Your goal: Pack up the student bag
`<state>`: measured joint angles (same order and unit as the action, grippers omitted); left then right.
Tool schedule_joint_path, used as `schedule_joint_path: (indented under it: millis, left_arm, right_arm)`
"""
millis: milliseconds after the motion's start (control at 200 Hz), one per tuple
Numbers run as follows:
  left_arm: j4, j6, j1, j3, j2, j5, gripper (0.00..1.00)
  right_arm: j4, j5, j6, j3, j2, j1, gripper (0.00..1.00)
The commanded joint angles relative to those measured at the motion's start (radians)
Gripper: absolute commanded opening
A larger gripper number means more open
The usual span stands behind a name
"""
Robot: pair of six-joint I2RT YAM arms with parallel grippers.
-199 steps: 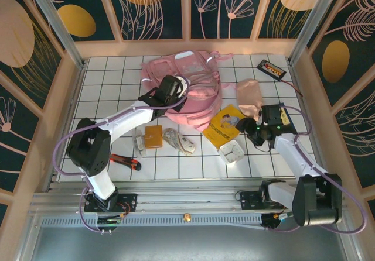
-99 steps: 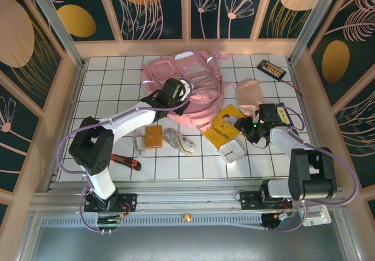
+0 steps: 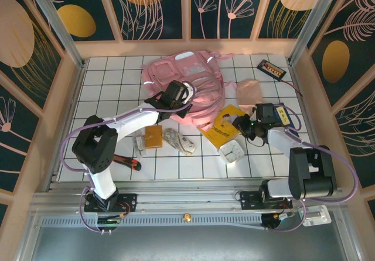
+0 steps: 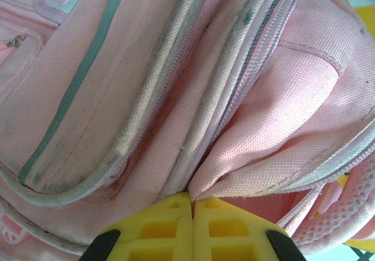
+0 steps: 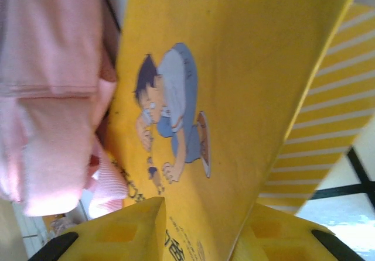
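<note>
L gripper (image 4: 192,211): yellow pads fully closed, pinching a fold of the large pink fabric student bag (image 3: 196,74) on its near side. Bag lies flat at centre of the far edge of the white gridded table (image 3: 111,91). R gripper (image 5: 205,214): narrow gap, pads astride the edge of the thin yellow cartoon-cover book (image 5: 234,85); pad contact: cannot tell. Book touches bag's near-right edge.

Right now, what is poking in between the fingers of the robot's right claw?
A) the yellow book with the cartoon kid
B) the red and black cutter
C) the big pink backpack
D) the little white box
A: in the right wrist view, the edge of the yellow book, with a cartoon kid on its cover, runs between the two yellow fingers of the right gripper.
</note>
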<state>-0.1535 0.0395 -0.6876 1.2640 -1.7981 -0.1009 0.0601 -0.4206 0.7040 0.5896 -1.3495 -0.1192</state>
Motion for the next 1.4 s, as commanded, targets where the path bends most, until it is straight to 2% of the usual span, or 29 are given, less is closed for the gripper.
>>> schedule_joint_path:
  millis: [0,250,400,510,595,681,921,1091,1201,1396]
  left_arm:
    - [0.063,-0.015,-0.011,0.028,-0.015,0.033,0.01]
    - [0.06,-0.028,-0.013,0.03,-0.017,0.042,0.01]
    - [0.049,-0.05,-0.012,0.045,-0.004,0.06,0.01]
    - [0.03,-0.056,-0.012,0.067,0.003,0.067,0.01]
    - [0.011,-0.056,-0.011,0.083,0.009,0.059,0.01]
    - [-0.002,-0.074,-0.011,0.099,0.019,0.043,0.01]
    - [-0.126,-0.157,-0.007,0.243,0.006,-0.126,0.0]
    - [-0.172,-0.173,-0.007,0.335,-0.007,-0.122,0.0]
    - [-0.193,-0.18,-0.007,0.376,-0.014,-0.135,0.01]
    - [-0.254,-0.207,-0.005,0.472,-0.059,-0.179,0.01]
  right_arm:
    - [-0.063,-0.002,0.017,-0.016,0.036,-0.017,0.3]
    - [-0.17,-0.038,0.036,-0.063,-0.02,-0.022,0.3]
    - [-0.297,-0.072,0.045,-0.088,-0.074,-0.024,0.29]
    - [-0.397,-0.1,0.049,-0.093,-0.131,-0.025,0.15]
    - [-0.436,-0.109,0.05,-0.089,-0.154,-0.028,0.0]
    - [-0.444,-0.103,0.037,-0.093,-0.147,-0.031,0.0]
    - [-0.499,-0.109,-0.01,-0.177,0.002,-0.007,0.0]
    - [-0.485,-0.122,-0.03,-0.189,0.172,0.027,0.0]
    - [-0.396,-0.108,-0.054,-0.144,0.276,0.042,0.0]
    - [-0.299,-0.132,-0.064,-0.057,0.371,0.049,0.0]
